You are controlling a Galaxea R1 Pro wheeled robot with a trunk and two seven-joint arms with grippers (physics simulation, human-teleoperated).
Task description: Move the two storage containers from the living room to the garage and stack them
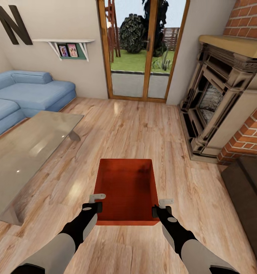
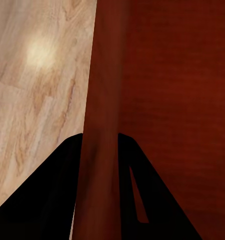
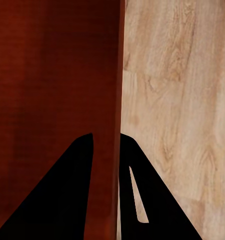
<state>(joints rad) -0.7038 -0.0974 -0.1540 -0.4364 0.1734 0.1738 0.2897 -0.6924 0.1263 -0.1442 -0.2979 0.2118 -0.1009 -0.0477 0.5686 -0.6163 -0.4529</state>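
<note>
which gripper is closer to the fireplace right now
Right. The right gripper clamps the orange bin's right wall, on the side facing the fireplace. The left gripper clamps the opposite wall, toward the glass table.

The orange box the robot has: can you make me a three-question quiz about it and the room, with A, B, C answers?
1. Where is the storage container?
A. on the glass table
B. between the two grippers, above the wood floor
C. inside the fireplace

2. What colour is the sofa?
A. blue
B. green
C. white

3. What is the left gripper doing?
A. hanging open, far from everything
B. holding a picture
C. pinching the container's side wall

Answers:
1 B, the right gripper and the left one flank it over the planks.
2 A, its cushions are light blue.
3 C, in the left wrist view the wall runs between its fingers.
</note>
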